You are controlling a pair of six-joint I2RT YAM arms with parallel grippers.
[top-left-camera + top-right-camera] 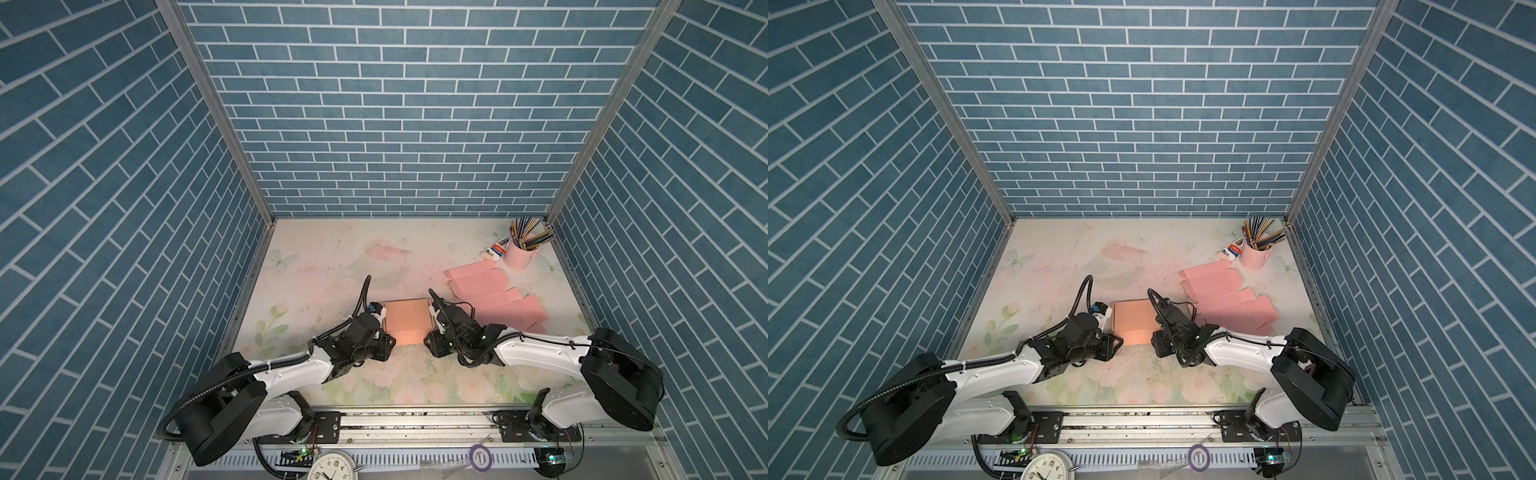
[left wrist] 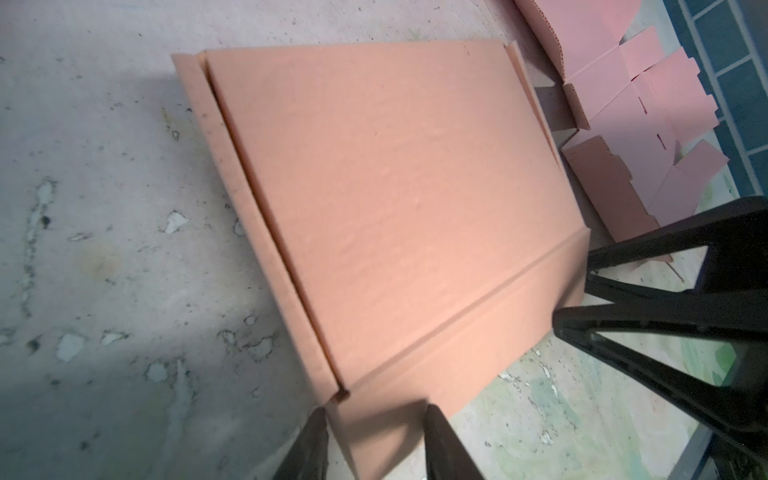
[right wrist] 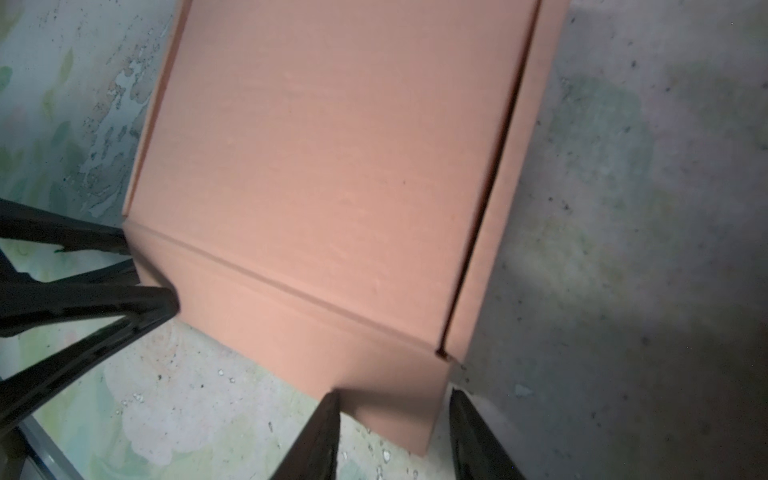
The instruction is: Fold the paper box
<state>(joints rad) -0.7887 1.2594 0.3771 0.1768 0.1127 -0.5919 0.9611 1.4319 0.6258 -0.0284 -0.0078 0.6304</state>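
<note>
The salmon paper box (image 1: 406, 318) (image 1: 1136, 318) lies folded up with its lid down in the middle of the table. My left gripper (image 1: 389, 338) (image 2: 374, 411) is at the box's near left corner, open, and that corner sits between its two fingers. My right gripper (image 1: 428, 338) (image 3: 395, 395) is at the near right corner, also open, with the corner between its fingers. In the left wrist view the box (image 2: 395, 187) fills the middle, and the right gripper (image 2: 575, 291) touches its far corner. The right wrist view shows the box (image 3: 332, 166) and the left gripper (image 3: 149, 272) likewise.
Flat pink box blanks (image 1: 494, 295) lie spread out just right of the box, behind my right arm. A pink cup of pencils (image 1: 519, 253) stands at the back right with a small glue bottle (image 1: 496, 249) beside it. Blue brick walls enclose three sides.
</note>
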